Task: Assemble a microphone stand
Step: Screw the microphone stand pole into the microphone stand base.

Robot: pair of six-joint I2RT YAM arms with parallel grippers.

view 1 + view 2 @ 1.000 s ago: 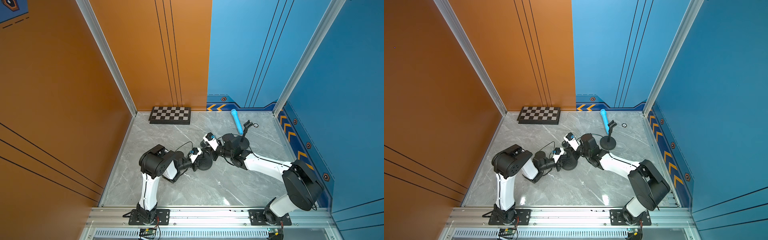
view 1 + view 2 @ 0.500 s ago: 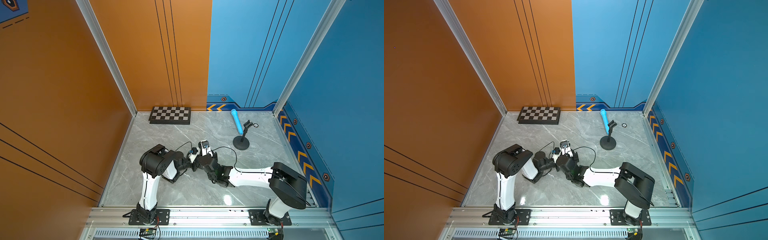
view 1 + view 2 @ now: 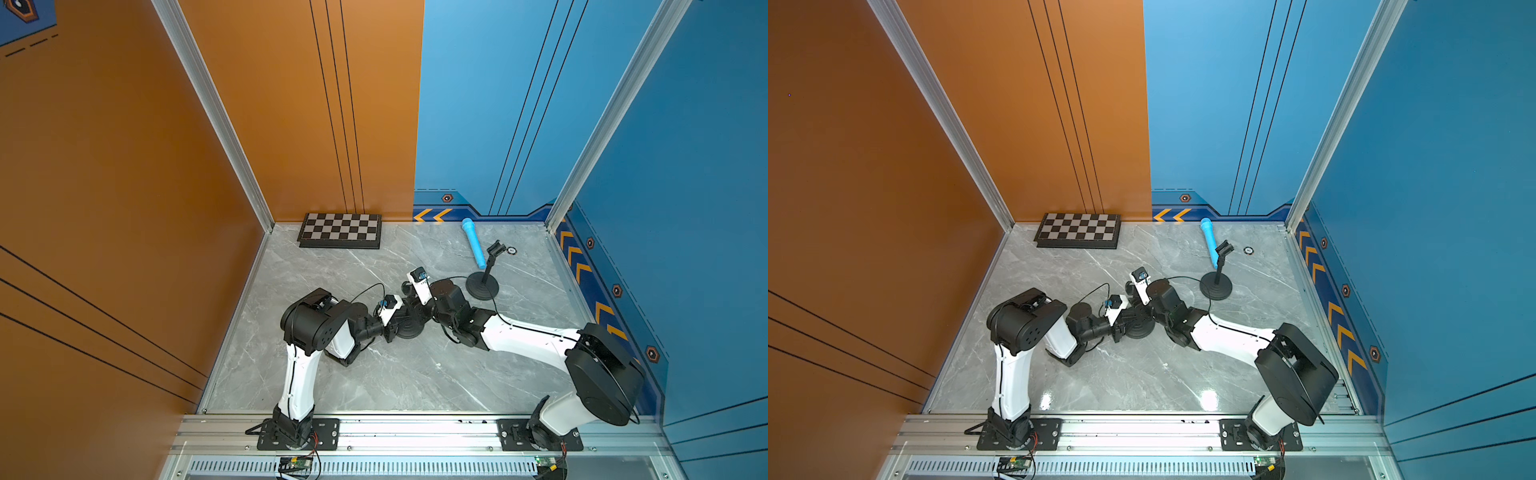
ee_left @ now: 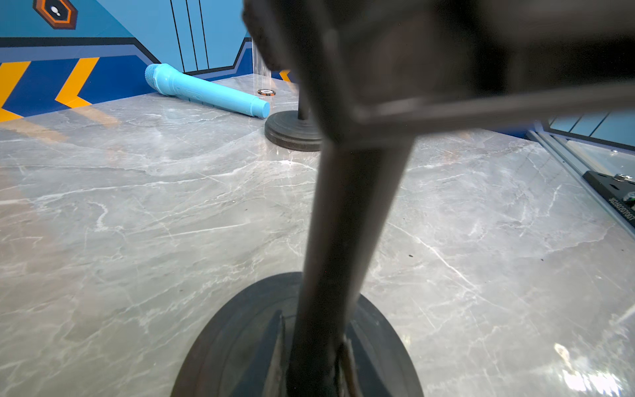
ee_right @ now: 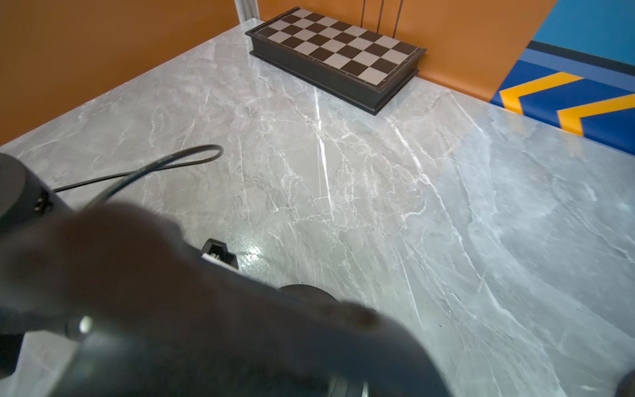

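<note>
A round black base [image 3: 411, 330] [image 3: 1140, 330] [image 4: 226, 343] lies on the marble floor between my two arms, and a black pole [image 4: 343, 223] stands upright on it. My left gripper [image 3: 399, 322] [image 3: 1125, 322] [image 4: 314, 340] is shut on the pole's foot, with a finger [image 4: 276, 343] on each side. My right gripper [image 3: 409, 307] [image 3: 1138, 309] is at the pole's upper part. Dark blurred shapes fill the lower left of the right wrist view, so its jaws are hidden. A blue microphone [image 3: 473, 243] [image 3: 1209, 241] [image 4: 206, 91] lies by the back wall.
A second black stand [image 3: 482, 287] [image 3: 1215, 287] [image 4: 292, 132] with a clip on top stands at the back right, next to the microphone. A small ring [image 3: 511, 250] [image 3: 1249, 250] lies beyond it. A chessboard [image 3: 340, 230] [image 3: 1079, 231] [image 5: 338, 55] sits against the back wall.
The right gripper has turned a little and opened wider beside the pole. The left gripper stays on the pole.
</note>
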